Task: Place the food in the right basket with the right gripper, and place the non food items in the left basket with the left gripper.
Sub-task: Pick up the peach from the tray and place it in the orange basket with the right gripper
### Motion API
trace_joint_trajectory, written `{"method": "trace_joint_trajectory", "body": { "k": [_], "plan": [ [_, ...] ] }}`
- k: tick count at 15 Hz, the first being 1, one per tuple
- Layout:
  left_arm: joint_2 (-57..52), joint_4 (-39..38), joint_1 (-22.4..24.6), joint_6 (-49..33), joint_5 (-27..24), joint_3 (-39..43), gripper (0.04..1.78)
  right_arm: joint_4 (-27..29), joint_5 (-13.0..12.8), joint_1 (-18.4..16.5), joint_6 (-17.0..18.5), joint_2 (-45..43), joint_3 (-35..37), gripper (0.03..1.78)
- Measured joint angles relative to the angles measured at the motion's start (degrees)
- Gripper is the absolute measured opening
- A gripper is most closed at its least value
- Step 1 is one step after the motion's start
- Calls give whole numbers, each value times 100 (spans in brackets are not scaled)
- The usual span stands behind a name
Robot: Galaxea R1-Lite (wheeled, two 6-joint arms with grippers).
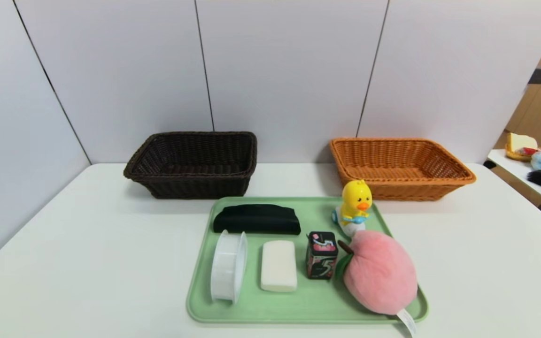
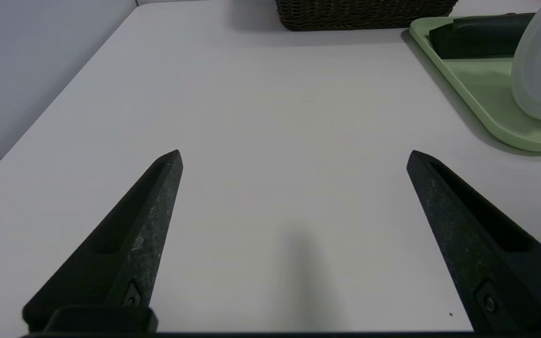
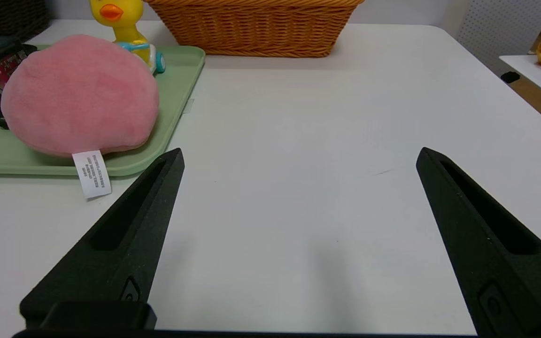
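nothing has been sorted yet, so the first pick is judged to be the step in hand. the left hand point(image 2: 294, 157) is held low over bare worktop point(image 1: 87, 244) on the robot's left, its fingers spread wide with nothing between them. the dark brown left basket point(image 1: 193, 164) is seen empty at the back.

on the green tray point(image 1: 308, 310) everything is laid out: the black folded pouch point(image 1: 256, 219) at the back, the white ribbed container point(image 1: 228, 265) on its edge in front of it, then the white soap-like bar point(image 1: 278, 265), the small black canister point(image 1: 321, 255) upright, and the yellow duck toy point(image 1: 355, 204) behind it. the pink plush peach point(image 1: 380, 277) is rested at the tray's right end, touching or just beside the canister.

the orange-tan right basket point(image 1: 399, 166) is also seen empty. the right hand point(image 3: 298, 155) is held low over worktop to the right of the tray, fingers spread and empty, with the peach near.

for the next move, either hand would need to be raised over the tray rim and lowered around one item; the soft peach could be squeezed firmly, while the canister beside it could be knocked over.
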Motion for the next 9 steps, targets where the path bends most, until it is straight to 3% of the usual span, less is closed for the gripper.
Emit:
{"method": "trace_joint_trajectory", "body": {
  "k": [7, 9],
  "plan": [
    [10, -139, 0, 284, -150, -276, 169, -63, 118, 2, -216, 0, -184, 171],
    [101, 6, 0, 304, -428, -802, 169, 66, 394, 2, -224, 84, -758, 171]
  ]
}}
